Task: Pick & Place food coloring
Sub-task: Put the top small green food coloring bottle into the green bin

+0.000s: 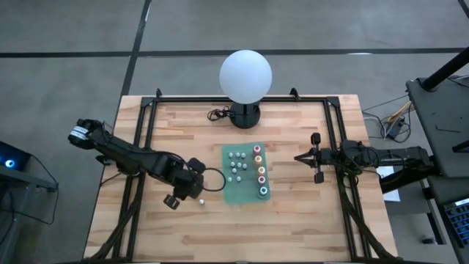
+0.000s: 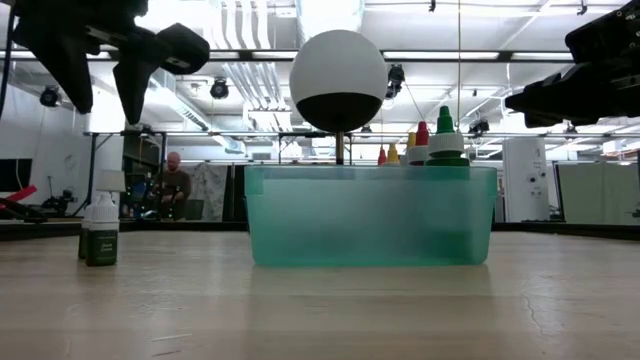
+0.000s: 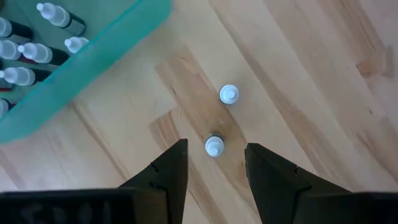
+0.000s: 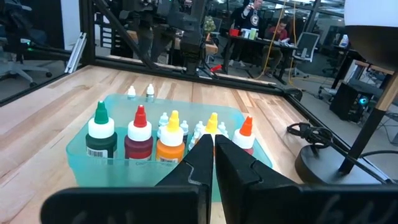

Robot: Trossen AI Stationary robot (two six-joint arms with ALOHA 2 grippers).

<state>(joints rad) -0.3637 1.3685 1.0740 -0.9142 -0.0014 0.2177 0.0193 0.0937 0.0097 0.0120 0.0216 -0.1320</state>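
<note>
Bottles: two small white-topped ones stand on the bare table, one (image 3: pixel 214 145) right under the left gripper (image 3: pixel 216 167), the other (image 3: pixel 229 94) just beside it.
Tray: the green tray (image 1: pixel 229 192) sits mid-table and holds more small whitish bottles (image 1: pixel 237 163) and a row of bigger ones with coloured tops (image 4: pixel 138 135).
Left gripper: it hangs over the near small bottle with its jaws apart and nothing in them.
Right gripper: it (image 4: pixel 214 149) waits near the table's right side, pointing at the tray, jaws pressed together and empty.
Risk, tipping: I think a finger could land on the bottle's top if the gripper comes down off-centre, and knock it flat.
Risk, neighbour: the second bottle stands close, so a wide finger might bump it and send it rolling.
Risk, slipping: the bottle is tiny and round, so a weak squeeze may let it pop out on the way to the tray.
Lamp: the big white lamp (image 1: pixel 245 76) stands well behind the tray, out of the way.
</note>
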